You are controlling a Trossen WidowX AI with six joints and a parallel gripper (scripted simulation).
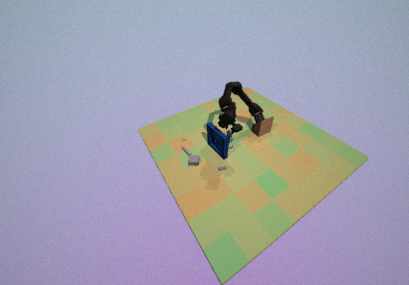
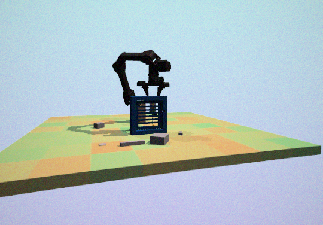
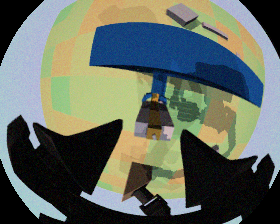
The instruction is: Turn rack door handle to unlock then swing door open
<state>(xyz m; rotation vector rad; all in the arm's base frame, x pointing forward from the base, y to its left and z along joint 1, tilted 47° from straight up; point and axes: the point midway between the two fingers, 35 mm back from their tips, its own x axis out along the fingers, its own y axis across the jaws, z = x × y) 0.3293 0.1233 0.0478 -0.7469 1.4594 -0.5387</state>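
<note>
The blue rack frame [image 1: 227, 151] [image 2: 133, 116] [image 3: 126, 42] stands upright. The slatted door [image 2: 143, 111] fills its opening and looks closed. The handle [image 1: 229, 136] [image 3: 154, 116] sticks out on the arm's side, dark with pale ends and an orange-brown middle; through the slats it is partly hidden. My gripper [image 2: 153, 96] [image 3: 152, 128] is open and points down above the handle's side of the frame. In the wrist view the handle lies between the two fingertips, seen from above, and nothing is gripped. Whether the fingertips are beside the handle or still above it is unclear.
On the far side of the frame from the arm lie a grey block [image 1: 193, 161] [image 2: 159, 139] [image 3: 181, 14], a bar [image 1: 185, 150] [image 2: 131, 143] [image 3: 215, 31] and a small chip [image 1: 183, 139] [image 2: 102, 144]. Another small piece [image 1: 222, 168] [image 2: 180, 133] lies near the frame. A brown panel [image 1: 265, 127] stands by the arm's base.
</note>
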